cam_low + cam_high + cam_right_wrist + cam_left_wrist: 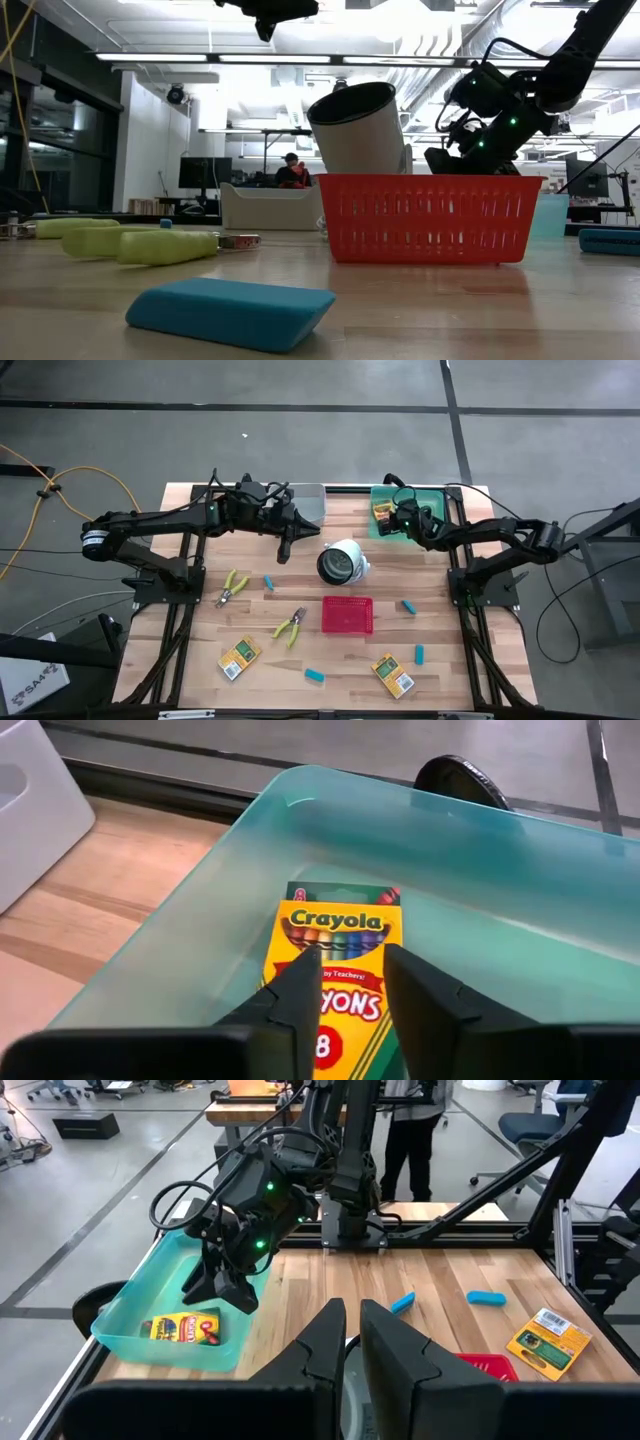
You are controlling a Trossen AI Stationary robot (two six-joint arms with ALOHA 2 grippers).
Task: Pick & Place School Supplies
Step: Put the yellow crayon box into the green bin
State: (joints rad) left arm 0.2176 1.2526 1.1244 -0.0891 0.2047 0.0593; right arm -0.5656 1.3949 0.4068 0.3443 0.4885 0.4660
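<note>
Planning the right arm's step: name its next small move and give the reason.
Probably lift the right end effector straight up out of the translucent green plastic tray: the yellow-and-green cardboard crayon box already lies flat inside, and the fingers stand apart above it.

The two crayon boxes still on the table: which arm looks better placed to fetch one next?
Probably the left. Its gripper hangs free to the left of the white cylinder, nearer both crayon boxes. The right gripper is over the green tray, just above a delivered box.

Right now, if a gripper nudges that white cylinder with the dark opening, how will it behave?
The white cylinder with the dark opening probably rolls: its round wall sits tilted behind the red mesh basket. It looks hollow, so likely light and easily shoved.
</note>
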